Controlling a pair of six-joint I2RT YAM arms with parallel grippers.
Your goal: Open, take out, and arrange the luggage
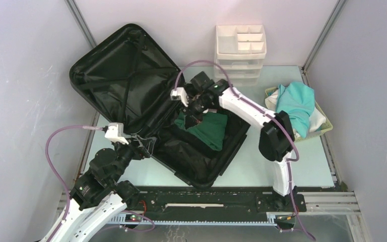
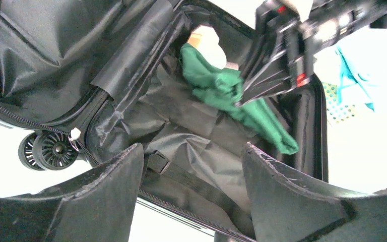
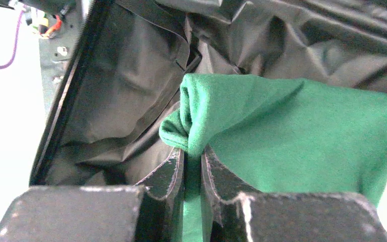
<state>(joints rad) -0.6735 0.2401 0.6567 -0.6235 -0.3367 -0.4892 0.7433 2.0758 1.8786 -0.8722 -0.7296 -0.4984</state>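
as right gripper pinches green cloth, open luggage beneath it

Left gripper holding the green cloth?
No, the left gripper is open and empty; the green cloth is pinched by the right gripper.

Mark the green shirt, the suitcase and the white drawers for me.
green shirt (image 3: 292, 131): right wrist view, flat cloth beside the pinched fold.
suitcase (image 1: 121, 70): top view, lining of the open lid.
white drawers (image 1: 240, 64): top view, front of the middle tier.
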